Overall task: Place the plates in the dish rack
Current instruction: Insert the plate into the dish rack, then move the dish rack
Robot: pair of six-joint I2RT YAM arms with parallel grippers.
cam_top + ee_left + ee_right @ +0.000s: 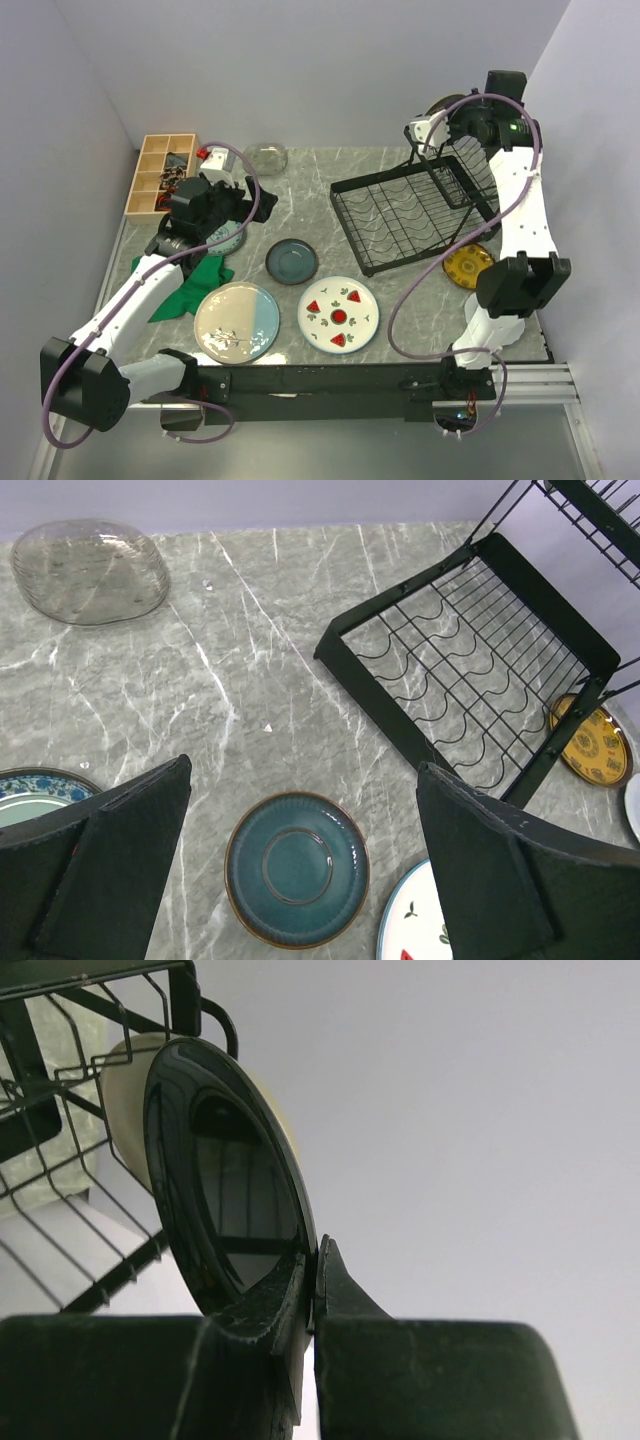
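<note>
Right gripper (315, 1260): pinching black plate (230, 1160) rim, dish rack's (395, 215) twelve o'clock.
Left gripper (305, 780): wide, empty.
Technique: keep plate upright, lower edge-first, slowly.

Glossy black plate (225, 1190), upright on edge, lower rim pinched in the right tool (311, 1285), just beside the black wire dish rack (410, 215). Slate-blue plate (296, 868) flat on the bench (250, 680) beneath the wide-spread left tool (305, 770); clear glass plate (90, 570) beyond, far-left.
</note>
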